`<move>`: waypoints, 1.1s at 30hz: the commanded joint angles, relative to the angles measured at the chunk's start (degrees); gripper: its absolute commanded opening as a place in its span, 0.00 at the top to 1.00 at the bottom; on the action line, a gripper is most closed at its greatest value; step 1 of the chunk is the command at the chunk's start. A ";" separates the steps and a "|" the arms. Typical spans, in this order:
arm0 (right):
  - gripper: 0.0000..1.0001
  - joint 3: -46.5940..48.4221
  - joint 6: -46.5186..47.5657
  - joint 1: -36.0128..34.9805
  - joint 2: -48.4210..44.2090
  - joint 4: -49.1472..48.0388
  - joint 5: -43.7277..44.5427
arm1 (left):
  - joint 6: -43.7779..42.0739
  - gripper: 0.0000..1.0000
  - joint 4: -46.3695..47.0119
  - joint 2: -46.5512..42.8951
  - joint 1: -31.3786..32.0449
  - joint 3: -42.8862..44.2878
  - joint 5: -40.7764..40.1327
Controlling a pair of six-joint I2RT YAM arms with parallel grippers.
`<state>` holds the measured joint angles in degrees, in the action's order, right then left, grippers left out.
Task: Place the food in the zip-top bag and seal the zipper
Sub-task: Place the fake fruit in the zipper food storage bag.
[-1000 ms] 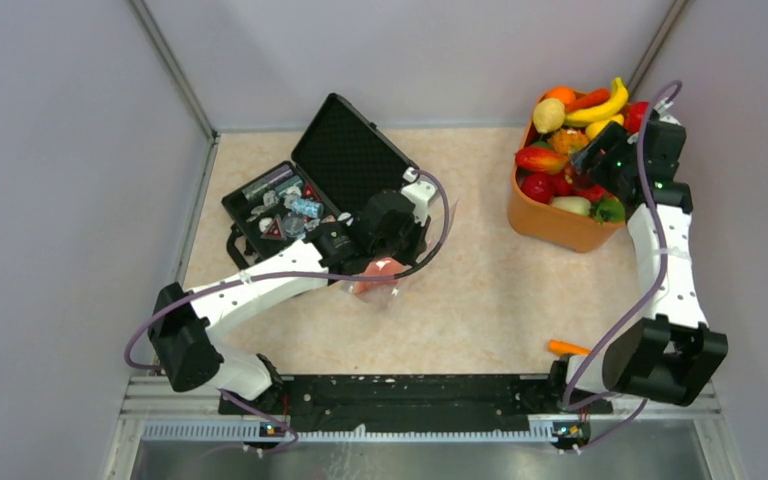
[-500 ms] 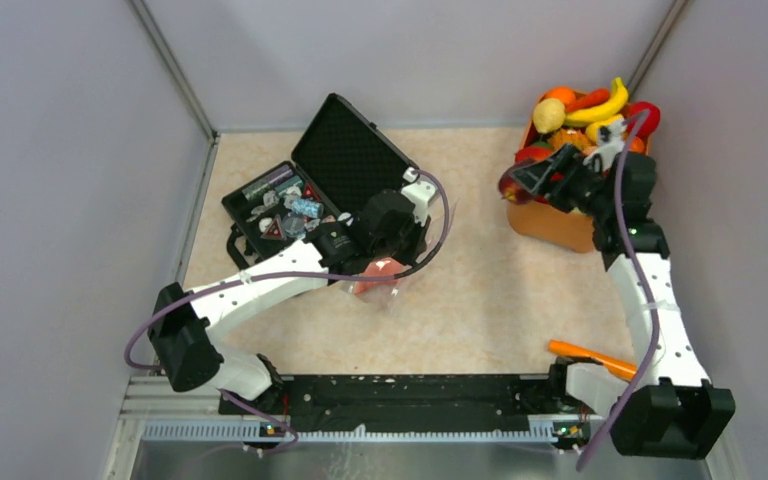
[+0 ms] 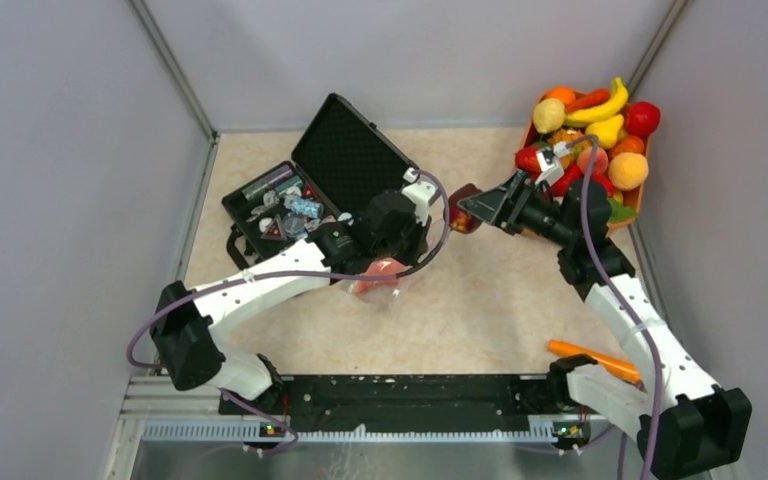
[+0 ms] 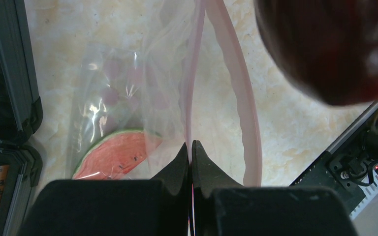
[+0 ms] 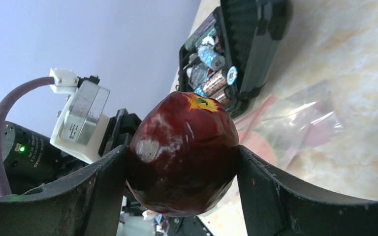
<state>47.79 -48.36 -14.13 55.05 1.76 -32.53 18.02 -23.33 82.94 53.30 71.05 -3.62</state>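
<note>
The zip-top bag lies on the table beside the black case, with a watermelon slice inside. My left gripper is shut on one lip of the zipper. The other lip bows away, so the mouth gapes. My right gripper is shut on a dark red apple. In the top view the apple hangs just right of the left wrist, and it looms blurred at the upper right of the left wrist view. More food is piled in the orange bowl.
An open black case with small wrapped items sits at the back left, right beside the bag. An orange carrot-like stick lies near the right arm's base. Grey walls close in the table on three sides.
My right arm has swung left from the bowl, carrying the apple over to the left wrist and the bag. The left arm and bag have not moved.
</note>
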 commanded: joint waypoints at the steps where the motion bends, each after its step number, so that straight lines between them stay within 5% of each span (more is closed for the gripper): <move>1: 0.76 -0.09 -2.24 -3.46 0.66 -4.03 1.84 | 1.21 1.00 2.94 0.37 0.23 1.98 0.00; 23: 0.76 3.08 8.08 -11.66 5.81 10.42 10.34 | 2.45 1.00 3.34 0.30 0.20 2.82 -3.18; 33: 0.71 10.20 11.50 -17.33 8.76 18.27 24.14 | 1.25 1.00 2.60 0.91 0.55 4.97 0.76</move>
<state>50.78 -39.70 -27.55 61.65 15.77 -17.85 19.59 -23.27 83.66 53.28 72.40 -5.54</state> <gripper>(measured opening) 0.721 0.001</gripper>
